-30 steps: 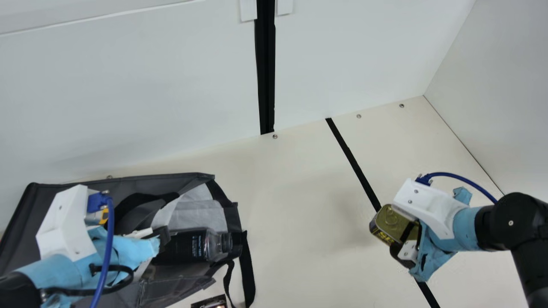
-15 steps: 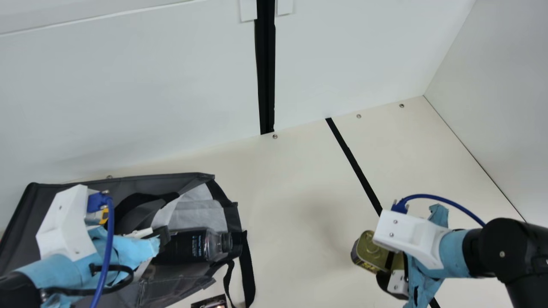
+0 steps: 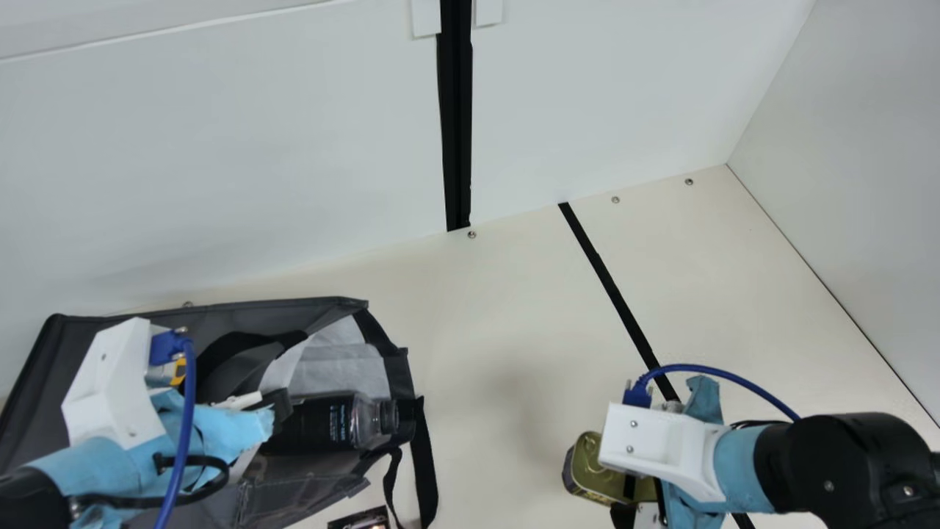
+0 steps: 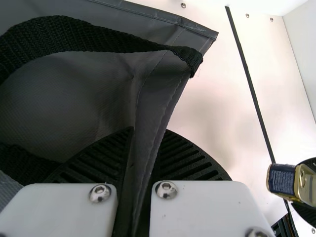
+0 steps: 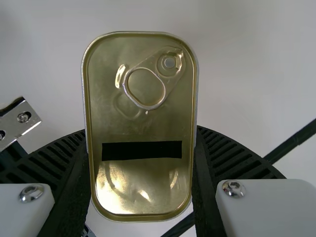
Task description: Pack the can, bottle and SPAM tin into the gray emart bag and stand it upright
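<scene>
At 8 o'clock in the main view the gray emart bag (image 3: 316, 310) slumps on the desk (image 3: 499, 330), its smooth, coated wall (image 4: 154, 101) pinched by the jaws of the left gripper (image 4: 148, 140), presumably to keep the limp mouth open. The bottle (image 3: 316, 425), dark-bodied with a clear shoulder, lies in that mouth, capped end towards 3 o'clock. At 5 o'clock is the SPAM tin (image 3: 598, 470), the right gripper (image 5: 140, 148) having its jaws clamped on the long, straight sides (a sensible hold, sparing the ring-pull (image 5: 145, 91)), likely to leave the rounded far end leading. The can I cannot make out for certain.
</scene>
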Controlling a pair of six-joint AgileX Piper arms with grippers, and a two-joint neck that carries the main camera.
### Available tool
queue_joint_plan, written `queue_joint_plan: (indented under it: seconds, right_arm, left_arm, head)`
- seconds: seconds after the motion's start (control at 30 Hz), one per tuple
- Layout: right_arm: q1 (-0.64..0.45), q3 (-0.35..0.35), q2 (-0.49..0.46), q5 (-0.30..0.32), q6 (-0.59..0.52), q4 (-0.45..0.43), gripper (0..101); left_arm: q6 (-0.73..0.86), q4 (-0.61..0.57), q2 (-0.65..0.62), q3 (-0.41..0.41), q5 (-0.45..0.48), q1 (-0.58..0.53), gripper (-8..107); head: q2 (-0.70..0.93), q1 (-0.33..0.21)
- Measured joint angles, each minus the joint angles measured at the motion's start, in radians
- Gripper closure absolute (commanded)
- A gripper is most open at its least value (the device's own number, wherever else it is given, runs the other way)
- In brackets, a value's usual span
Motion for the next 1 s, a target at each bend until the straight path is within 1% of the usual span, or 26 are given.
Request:
queue_joint_plan:
  seconds: [0.23, 0.47, 0.63, 0.73, 1.0]
  right_arm:
    - [0.062, 0.001, 0.000, -0.004, 0.030, 0.004, 101]
    - [0.078, 0.025, 0.021, -0.053, 0.013, 0.067, 101]
    - [0.060, 0.043, 0.035, -0.088, -0.035, 0.145, 101]
    - [0.042, 0.056, 0.042, -0.110, -0.076, 0.214, 101]
    - [-0.016, 0.079, 0.056, -0.118, -0.200, 0.387, 101]
  left_arm:
    - [0.000, 0.000, 0.000, 0.000, 0.000, 0.000, 107]
    - [0.000, 0.000, 0.000, 0.000, 0.000, 0.000, 107]
    - [0.000, 0.000, 0.000, 0.000, 0.000, 0.000, 107]
    - [0.000, 0.000, 0.000, 0.000, 0.000, 0.000, 107]
    - [0.000, 0.000, 0.000, 0.000, 0.000, 0.000, 107]
  head:
    - [0.000, 0.000]
    - [0.000, 0.000]
    - [0.000, 0.000]
    - [0.000, 0.000]
    - [0.000, 0.000]
